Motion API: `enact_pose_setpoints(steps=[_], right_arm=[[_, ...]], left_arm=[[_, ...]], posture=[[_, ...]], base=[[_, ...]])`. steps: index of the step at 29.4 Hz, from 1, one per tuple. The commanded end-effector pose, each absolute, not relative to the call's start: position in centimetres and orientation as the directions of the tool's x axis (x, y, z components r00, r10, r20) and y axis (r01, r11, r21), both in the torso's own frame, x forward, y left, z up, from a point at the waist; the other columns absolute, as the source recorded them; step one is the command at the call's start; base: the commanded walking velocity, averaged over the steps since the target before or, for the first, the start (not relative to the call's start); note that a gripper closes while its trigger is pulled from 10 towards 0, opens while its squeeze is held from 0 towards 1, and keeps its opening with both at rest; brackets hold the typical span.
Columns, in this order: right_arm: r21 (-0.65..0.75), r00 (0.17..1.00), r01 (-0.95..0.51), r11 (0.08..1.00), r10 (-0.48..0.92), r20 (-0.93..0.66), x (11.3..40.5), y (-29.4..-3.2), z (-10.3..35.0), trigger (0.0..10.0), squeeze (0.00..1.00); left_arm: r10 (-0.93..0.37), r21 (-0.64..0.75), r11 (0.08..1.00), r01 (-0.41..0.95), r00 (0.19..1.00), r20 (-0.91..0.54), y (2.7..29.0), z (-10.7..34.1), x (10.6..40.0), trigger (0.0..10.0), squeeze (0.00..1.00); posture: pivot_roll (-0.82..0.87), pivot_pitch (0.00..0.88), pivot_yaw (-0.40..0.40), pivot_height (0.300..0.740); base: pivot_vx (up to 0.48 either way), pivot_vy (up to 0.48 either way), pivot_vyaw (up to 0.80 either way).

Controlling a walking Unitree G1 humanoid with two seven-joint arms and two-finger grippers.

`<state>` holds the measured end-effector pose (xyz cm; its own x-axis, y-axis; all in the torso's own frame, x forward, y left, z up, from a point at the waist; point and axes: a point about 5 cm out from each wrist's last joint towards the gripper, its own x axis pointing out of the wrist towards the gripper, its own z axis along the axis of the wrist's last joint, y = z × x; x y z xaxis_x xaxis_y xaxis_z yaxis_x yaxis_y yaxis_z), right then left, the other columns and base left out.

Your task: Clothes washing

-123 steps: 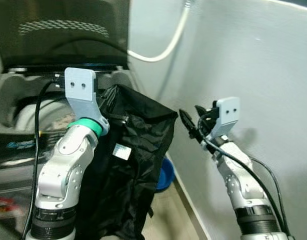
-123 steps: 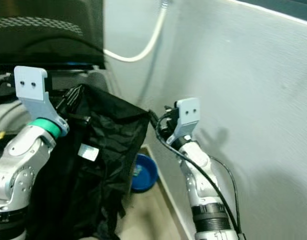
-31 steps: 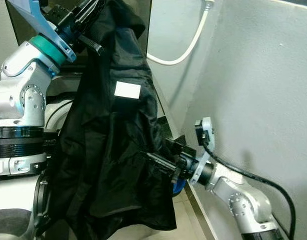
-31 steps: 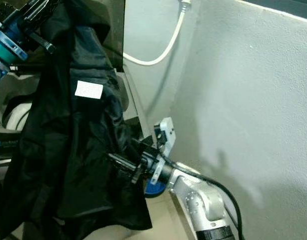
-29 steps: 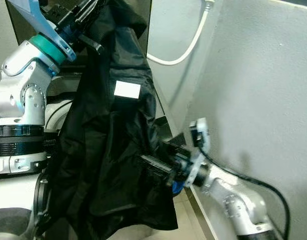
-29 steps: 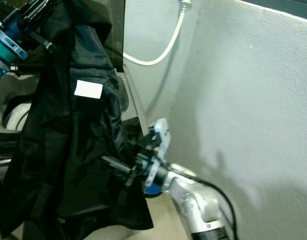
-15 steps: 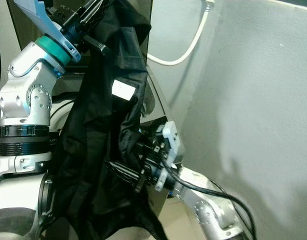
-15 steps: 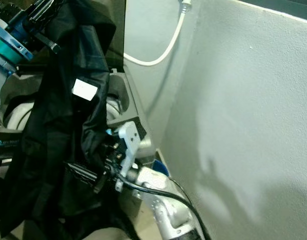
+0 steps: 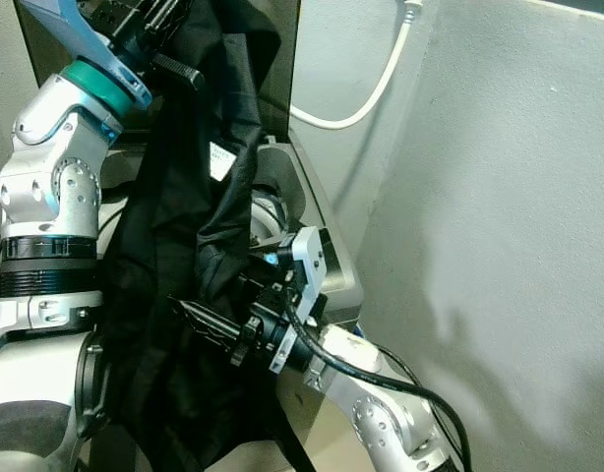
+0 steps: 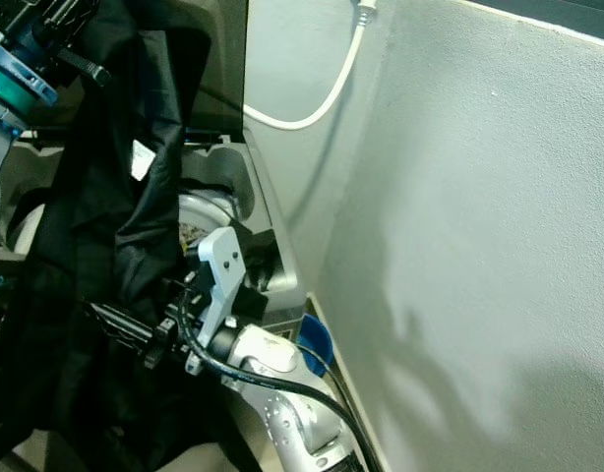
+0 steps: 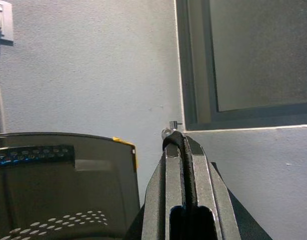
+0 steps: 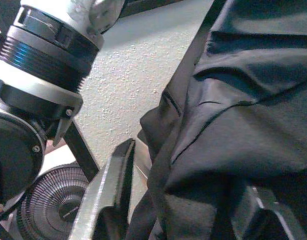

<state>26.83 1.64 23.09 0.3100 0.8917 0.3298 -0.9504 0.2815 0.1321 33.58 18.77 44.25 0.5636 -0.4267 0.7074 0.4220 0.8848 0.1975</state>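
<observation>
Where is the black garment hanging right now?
In the left eye view, the black fabric garment hangs from the raised left gripper, draped before the open washing machine, on the robot's left.

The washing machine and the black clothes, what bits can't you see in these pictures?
- Washing machine: the drum's inside is partly hidden in both eye views by the hanging black garment.
- Garment's bottom hem: cut off by the lower edge of the eye views.
- Right gripper: its fingertips are buried in the cloth.
- White label: too small to read.
</observation>
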Motion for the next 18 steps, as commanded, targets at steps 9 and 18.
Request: enact_pose_setpoints(steps=[9,18], right_arm=[[0.15,0.316,-0.948,0.28,0.87,0.377,27.1,1.0,24.5,0.0,0.0],[0.143,0.334,-0.943,0.302,0.859,0.388,27.8,0.4,25.1,0.0,0.0]], left_arm=[[-0.406,0.199,0.898,0.393,0.561,0.722,18.9,44.6,33.5,10.0,0.0],[-0.398,0.198,0.904,0.38,0.57,0.719,19.1,44.5,33.6,10.0,0.0]], posture=[[0.03,0.06,-0.049,0.74],[0.03,0.06,-0.049,0.74]], base=[[0.0,0.0,0.0],[0.0,0.0,0.0]])
